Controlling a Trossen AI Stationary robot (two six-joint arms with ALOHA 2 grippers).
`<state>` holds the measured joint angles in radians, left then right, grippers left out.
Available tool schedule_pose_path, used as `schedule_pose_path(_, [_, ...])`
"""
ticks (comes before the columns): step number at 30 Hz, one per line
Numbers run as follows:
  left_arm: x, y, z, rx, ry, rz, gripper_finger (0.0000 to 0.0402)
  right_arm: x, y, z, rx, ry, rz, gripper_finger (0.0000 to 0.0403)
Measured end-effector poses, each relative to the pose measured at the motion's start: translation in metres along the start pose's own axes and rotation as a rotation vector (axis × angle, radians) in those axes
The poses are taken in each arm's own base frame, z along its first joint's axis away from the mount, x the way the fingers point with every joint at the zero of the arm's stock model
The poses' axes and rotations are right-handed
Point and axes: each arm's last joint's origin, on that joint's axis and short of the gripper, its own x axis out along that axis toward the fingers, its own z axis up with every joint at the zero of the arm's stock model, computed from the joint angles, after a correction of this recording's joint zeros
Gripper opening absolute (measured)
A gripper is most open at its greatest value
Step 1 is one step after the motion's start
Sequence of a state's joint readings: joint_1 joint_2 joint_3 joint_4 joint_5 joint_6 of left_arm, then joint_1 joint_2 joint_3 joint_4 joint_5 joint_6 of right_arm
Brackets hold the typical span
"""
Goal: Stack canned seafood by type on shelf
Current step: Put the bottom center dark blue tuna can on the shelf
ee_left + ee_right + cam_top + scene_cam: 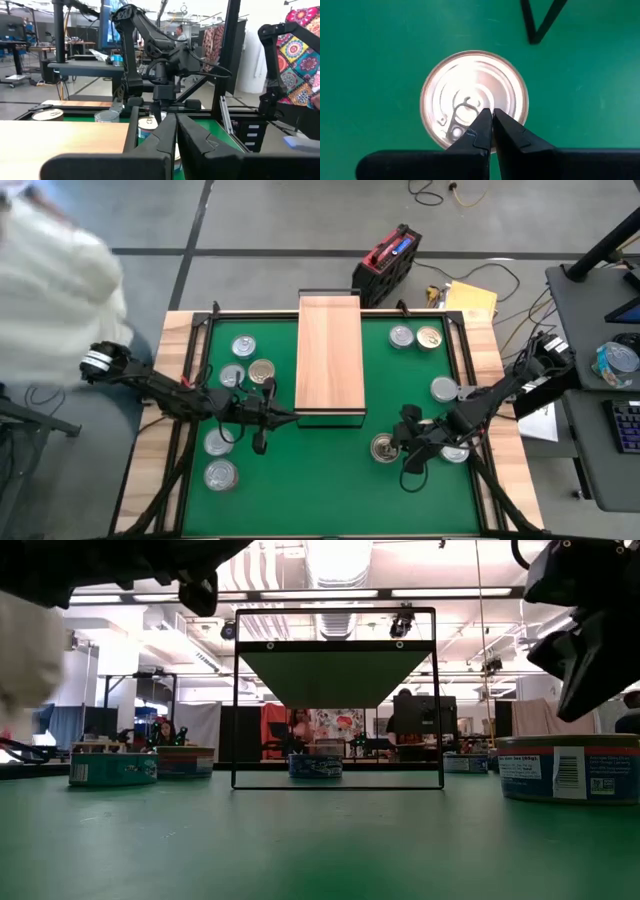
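**Both grippers shut, eleven tins on the mat**

Eleven tins show in the high view: five left of the shelf [331,358], among them a gold-lidded one [262,370], and six right of it, with a pair [414,337] at upper right. The shelf top is bare.

The right gripper [404,442] hangs over a gold tin [384,448] at lower centre-right, jaws closed and empty; its wrist view looks straight down on that lid [474,98].

The left gripper [287,416] sits at the shelf's lower-left corner, jaws closed. A person's white sleeve [55,290] fills the upper left. A red case [385,264] lies beyond the mat [320,480].
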<state>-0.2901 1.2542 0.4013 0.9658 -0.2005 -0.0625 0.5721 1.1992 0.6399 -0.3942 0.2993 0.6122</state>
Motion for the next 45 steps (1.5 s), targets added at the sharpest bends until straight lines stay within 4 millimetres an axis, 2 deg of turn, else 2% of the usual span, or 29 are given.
schedule_pose_path(5, [0.000,0.000,0.002,-0.008,0.013,0.013,0.0000,0.007,0.002,-0.006,0.004,0.000,-0.029,0.0009])
schedule_pose_path(8, [-0.004,0.002,0.005,-0.023,0.071,0.088,0.0000,0.013,0.004,-0.007,-0.011,-0.017,-0.064,0.0009])
schedule_pose_path(13, [-0.008,0.006,0.012,-0.072,0.221,0.257,0.0000,0.021,0.005,-0.007,-0.035,-0.044,-0.110,0.0009])
schedule_pose_path(18, [-0.007,-0.001,0.020,-0.063,0.421,0.268,0.0000,0.023,0.007,-0.004,-0.065,-0.079,-0.113,0.0009])
schedule_pose_path(23, [-0.006,-0.008,0.029,-0.070,0.584,0.292,0.0000,0.016,0.006,-0.002,-0.057,-0.098,-0.101,0.0009])
schedule_pose_path(31, [-0.001,-0.011,0.021,-0.070,0.632,0.301,0.0000,0.008,0.005,0.000,-0.031,-0.108,-0.081,0.0009])
schedule_pose_path(37, [0.002,-0.015,0.011,-0.095,0.658,0.304,0.0000,0.006,0.008,-0.002,-0.018,-0.026,0.041,0.0009])
schedule_pose_path(45, [0.017,-0.029,0.010,-0.079,0.658,0.278,0.0000,0.015,0.011,-0.003,-0.015,-0.062,0.027,0.0009])
